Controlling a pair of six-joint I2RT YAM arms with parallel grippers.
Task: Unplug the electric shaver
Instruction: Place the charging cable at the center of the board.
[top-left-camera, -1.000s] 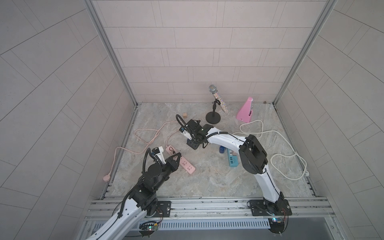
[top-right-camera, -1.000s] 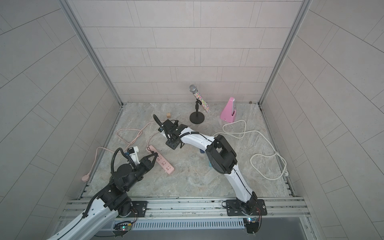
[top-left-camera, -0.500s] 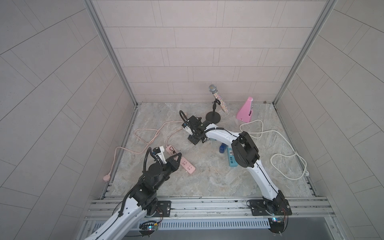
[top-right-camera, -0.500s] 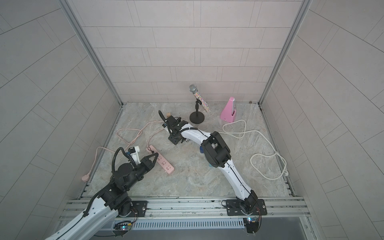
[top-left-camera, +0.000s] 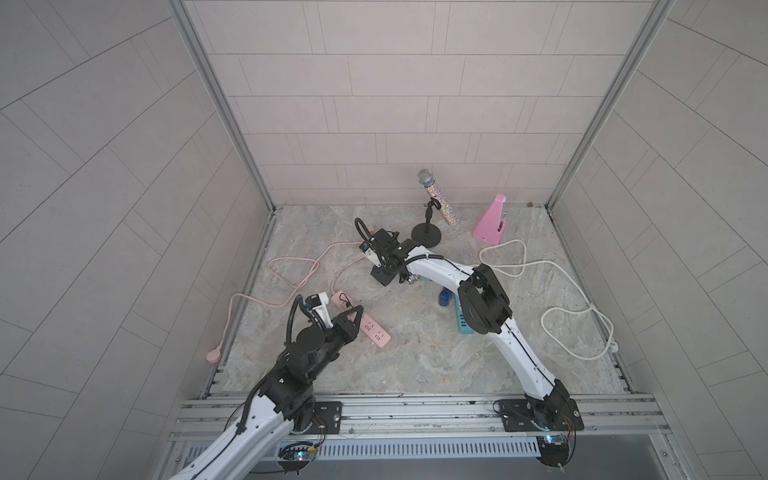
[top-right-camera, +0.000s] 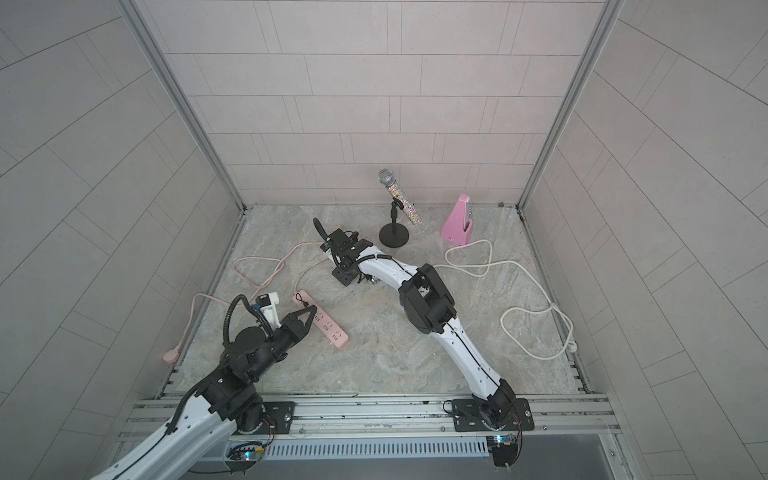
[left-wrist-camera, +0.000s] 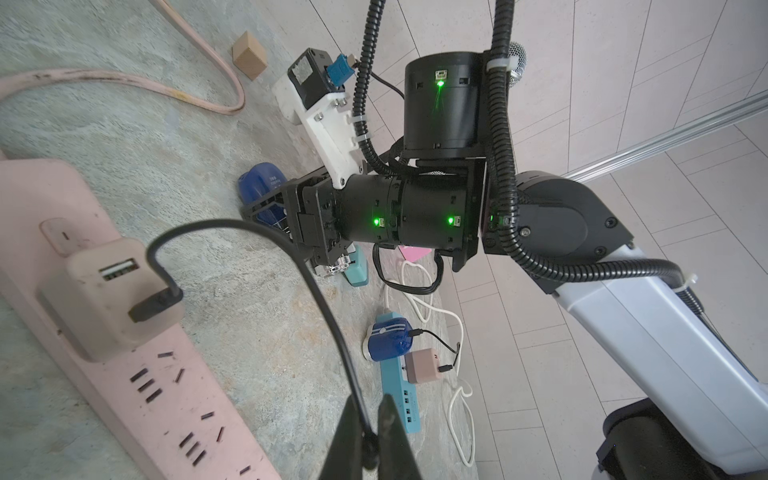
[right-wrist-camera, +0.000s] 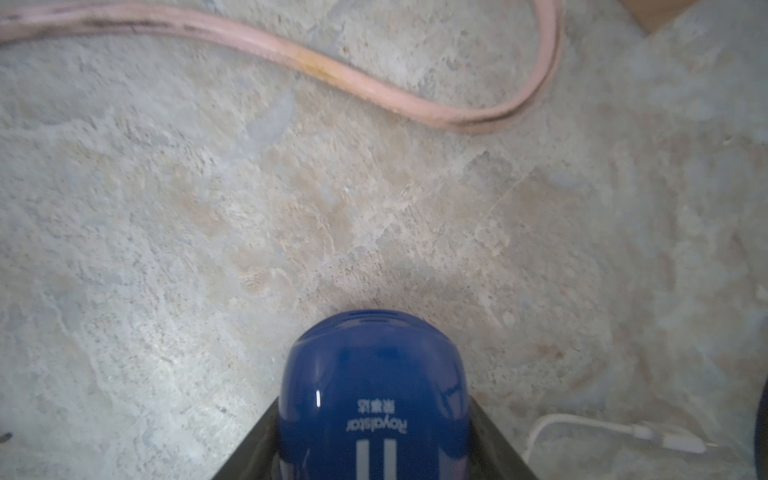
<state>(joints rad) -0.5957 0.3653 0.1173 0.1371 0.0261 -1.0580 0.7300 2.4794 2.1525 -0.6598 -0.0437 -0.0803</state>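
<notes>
Between the fingers of the right pincer (right-wrist-camera: 374, 405) sits the electric shaver (right-wrist-camera: 374, 370), a glossy dark-blue dome with two white stripes, gripped down by the marbled counter (right-wrist-camera: 291, 199) near a pink cord (right-wrist-camera: 332, 70); its white lettering reads "Royalstar" beside blurred characters, while the left pincer (left-wrist-camera: 370, 430) is pinched tight on a thin black cable (left-wrist-camera: 320, 299)

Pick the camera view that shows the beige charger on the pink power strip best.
Left wrist view: the beige charger is large and close, its USB socket clear. Both top views show only a tiny speck; the right wrist view misses it.
</notes>
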